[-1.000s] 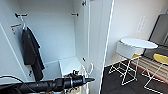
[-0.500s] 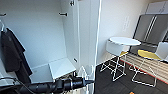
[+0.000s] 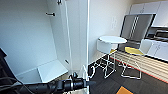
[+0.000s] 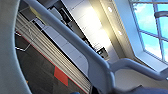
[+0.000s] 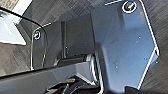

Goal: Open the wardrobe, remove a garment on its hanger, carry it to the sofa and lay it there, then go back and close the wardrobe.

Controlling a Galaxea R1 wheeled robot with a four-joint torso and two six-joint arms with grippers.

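The wardrobe (image 3: 30,37) stands open on the left, with its white interior bare and one white door (image 3: 77,32) swung out toward me. My left arm comes in low from the left, and its gripper (image 3: 86,82) sits in front of that door's foot. A thin pale hanger (image 3: 86,71) rises just above it. In the left wrist view the same hanger (image 4: 75,40) crosses close to the camera as a pale curved bar. A broad pale band (image 4: 7,50) beside it looks like more of the hanger. In the right wrist view I see the robot's own dark plate over carpet.
A black garment (image 3: 2,62) hangs at the far left edge. To the right stand a round white table (image 3: 112,39), a wire-frame stool with a yellow seat (image 3: 133,51), a steel fridge (image 3: 137,25) and white kitchen units. The floor is dark carpet with an orange tile (image 3: 125,90).
The camera has swung right: wardrobe and black garment slid left in the picture, while table and stools came toward the middle. The left arm and hanger kept their place in the view.
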